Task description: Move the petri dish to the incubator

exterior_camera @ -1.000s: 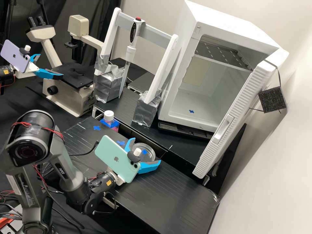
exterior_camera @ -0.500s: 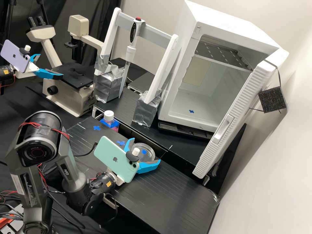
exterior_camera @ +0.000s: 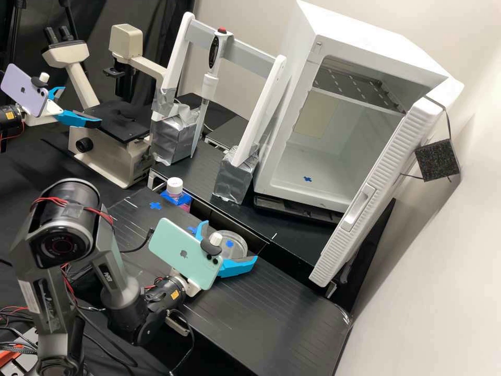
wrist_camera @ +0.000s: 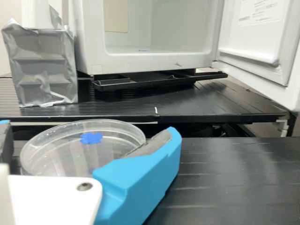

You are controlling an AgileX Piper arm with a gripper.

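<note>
From my station I find the end effector point(exterior_camera: 232, 239) spread and released around the petri dish point(wrist_camera: 77, 152), which appears to rest on the tabletop point(exterior_camera: 271, 308) at lower centre of the high view. Its fingers flank the rim, presumably for a sidewall grip; the incubator door point(exterior_camera: 383, 180), at right, stands open, leaving entry unobstructed.
</note>
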